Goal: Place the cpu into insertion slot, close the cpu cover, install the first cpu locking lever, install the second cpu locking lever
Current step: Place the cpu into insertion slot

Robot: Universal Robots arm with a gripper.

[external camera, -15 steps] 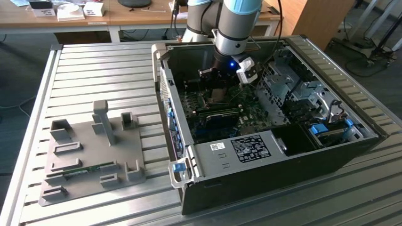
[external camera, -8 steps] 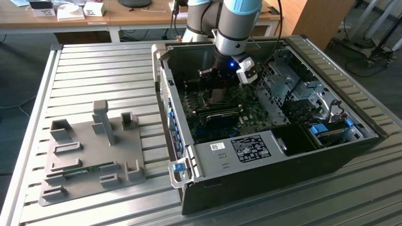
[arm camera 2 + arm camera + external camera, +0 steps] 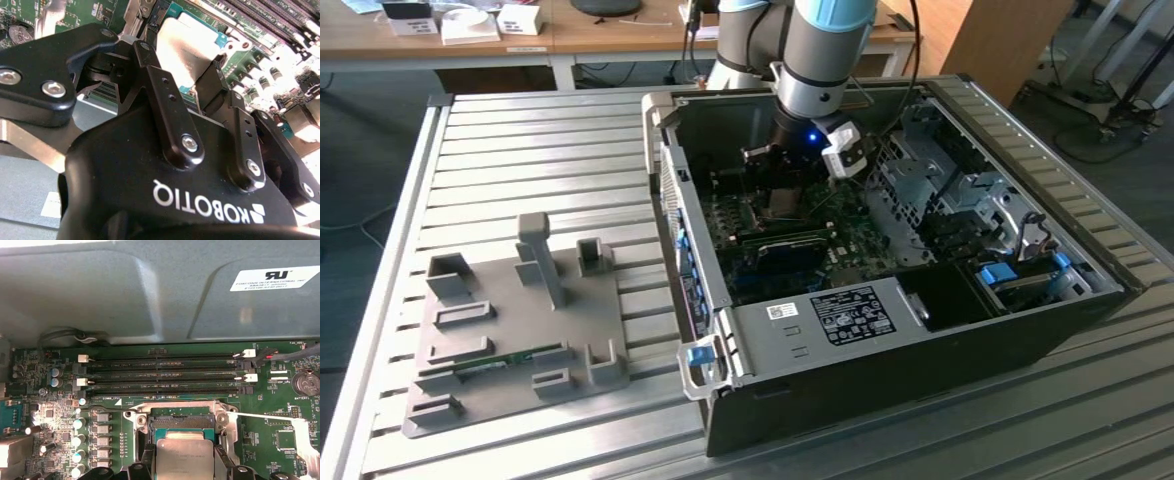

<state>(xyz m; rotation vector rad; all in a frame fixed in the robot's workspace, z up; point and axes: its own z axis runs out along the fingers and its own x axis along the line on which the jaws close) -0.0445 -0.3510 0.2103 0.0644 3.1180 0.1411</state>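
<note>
Cpu [image 3: 184,456] is sitting between the jaws of the gripper [image 3: 184,469], which are standing only as far apart as the chip is wide and pressing on two of its opposite edges. In the second wrist view the black fingers [image 3: 161,97] are flanking its silvery top on both sides. Just beyond the chip, the insertion slot [image 3: 182,422] is lying open with its dark contact field uncovered. The chip is overlapping the slot's nearer edge, and whether it is touching the slot cannot be told. Farther on, the memory slots [image 3: 165,375] are running in parallel rows across the green board, and the grey case wall [image 3: 125,290] is rising behind them. In the exterior view the arm [image 3: 821,45] is reaching down into the open computer case [image 3: 921,375], which is lying on a ribbed metal table [image 3: 520,150], with a grey fixture plate [image 3: 500,300] resting well apart toward the exterior view's left.
</note>
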